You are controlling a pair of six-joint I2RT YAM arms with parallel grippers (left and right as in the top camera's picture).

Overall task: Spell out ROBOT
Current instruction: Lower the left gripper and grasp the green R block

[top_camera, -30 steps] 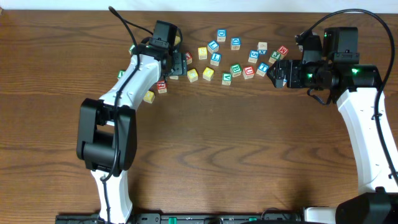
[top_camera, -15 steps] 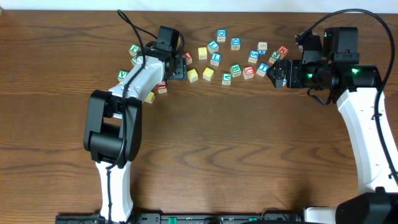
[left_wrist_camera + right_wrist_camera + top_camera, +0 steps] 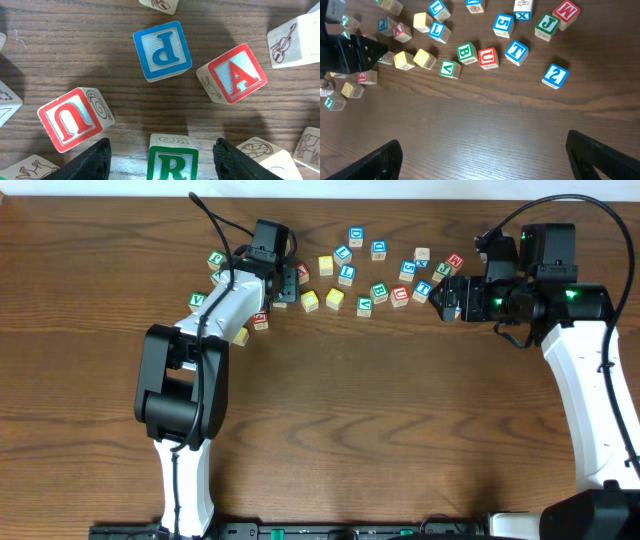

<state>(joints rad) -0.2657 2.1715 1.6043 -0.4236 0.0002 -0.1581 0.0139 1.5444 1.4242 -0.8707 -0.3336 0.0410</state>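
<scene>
**Left fingers straddle the R; right fingers wide over the scatter**

The left wrist view shows what the overhead view hides. The left fingers (image 3: 90, 162) stand apart, one on each side of the green-framed R cube (image 3: 172, 164). There is bare table (image 3: 150, 107) in the gap on either side, so they are not gripping it. Around the R lie a blue P cube (image 3: 162, 50), a red A cube (image 3: 232, 72) and a red U cube (image 3: 75, 119), all apart from it. From overhead, the left arm's head covers that spot at the left end of the cube scatter, and the R cannot be made out.

The right wrist view reads the letters that are too small from above. The green-framed B cube (image 3: 466, 53) sits just beside a second red U cube (image 3: 488, 57), and the blue-framed T cube (image 3: 516, 52) is next along. To the left, two yellow-faced cubes (image 3: 414, 59) lie side by side. The right fingers (image 3: 600, 155) are spread wide with nothing between them. The overhead view places them at the right end of the scatter, near the T.
</scene>
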